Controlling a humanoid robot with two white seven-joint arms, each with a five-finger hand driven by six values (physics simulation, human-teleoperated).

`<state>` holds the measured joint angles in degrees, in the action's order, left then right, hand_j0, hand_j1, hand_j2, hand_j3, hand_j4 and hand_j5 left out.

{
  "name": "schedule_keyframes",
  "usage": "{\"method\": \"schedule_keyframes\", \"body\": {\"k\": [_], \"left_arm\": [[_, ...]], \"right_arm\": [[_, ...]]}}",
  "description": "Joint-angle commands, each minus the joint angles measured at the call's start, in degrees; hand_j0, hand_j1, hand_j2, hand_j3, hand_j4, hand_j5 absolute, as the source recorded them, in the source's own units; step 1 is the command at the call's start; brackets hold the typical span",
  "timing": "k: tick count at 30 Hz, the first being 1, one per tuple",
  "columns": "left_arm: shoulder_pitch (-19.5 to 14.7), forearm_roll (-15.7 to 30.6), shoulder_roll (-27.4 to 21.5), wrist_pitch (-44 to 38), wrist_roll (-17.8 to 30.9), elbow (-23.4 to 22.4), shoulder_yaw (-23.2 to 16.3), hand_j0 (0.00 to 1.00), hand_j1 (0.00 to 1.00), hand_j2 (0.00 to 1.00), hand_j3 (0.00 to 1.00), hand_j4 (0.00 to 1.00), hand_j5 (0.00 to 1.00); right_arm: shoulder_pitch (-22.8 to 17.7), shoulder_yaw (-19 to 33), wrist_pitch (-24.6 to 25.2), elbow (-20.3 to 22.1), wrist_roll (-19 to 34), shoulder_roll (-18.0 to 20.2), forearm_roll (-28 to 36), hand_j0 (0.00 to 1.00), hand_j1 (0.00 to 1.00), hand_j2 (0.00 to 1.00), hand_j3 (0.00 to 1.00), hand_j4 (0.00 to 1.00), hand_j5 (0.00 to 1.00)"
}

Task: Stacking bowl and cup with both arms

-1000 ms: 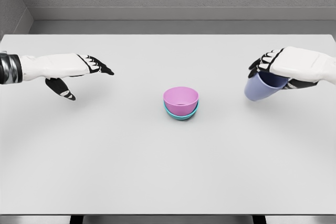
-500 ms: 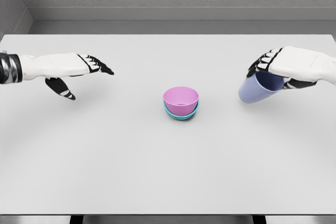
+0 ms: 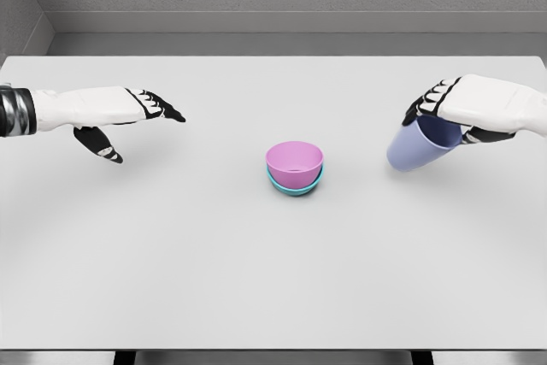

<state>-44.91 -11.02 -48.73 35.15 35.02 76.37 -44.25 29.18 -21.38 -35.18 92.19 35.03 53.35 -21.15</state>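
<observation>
Lavender cup (image 3: 414,148) tilted, gripped by right hand (image 3: 461,108).

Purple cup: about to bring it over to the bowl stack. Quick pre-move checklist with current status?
1. Right hand gripping the purple cup: ok, fingers wrap its upper part.
2. Cup attitude: not ok, it hangs tilted, base swung toward the centre.
3. Target ready: ok, the pink bowl sits nested in the teal bowl, opening up.
4. Pink bowl empty: ok, nothing shows inside.
5. Path from cup to bowls: ok, bare table between them.
6. Left hand out of the way: ok, open, holding nothing, well left of the stack.
</observation>
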Motion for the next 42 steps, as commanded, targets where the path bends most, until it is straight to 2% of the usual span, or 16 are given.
{"method": "schedule_keyframes", "body": {"k": [1,42], "left_arm": [[0.0,0.3,-0.1,-0.1,0.0,0.0,0.0,1.00,1.00,1.00,1.00,1.00,1.00],[0.0,0.3,-0.1,-0.1,0.0,0.0,0.1,1.00,1.00,1.00,1.00,1.00,1.00]], "right_arm": [[0.0,0.0,0.2,0.0,0.0,0.0,0.3,0.67,0.67,0.67,0.67,0.67,0.67],[6.0,-2.5,0.2,-0.1,0.0,-4.5,0.6,0.67,0.67,0.67,0.67,0.67,0.67]]}}
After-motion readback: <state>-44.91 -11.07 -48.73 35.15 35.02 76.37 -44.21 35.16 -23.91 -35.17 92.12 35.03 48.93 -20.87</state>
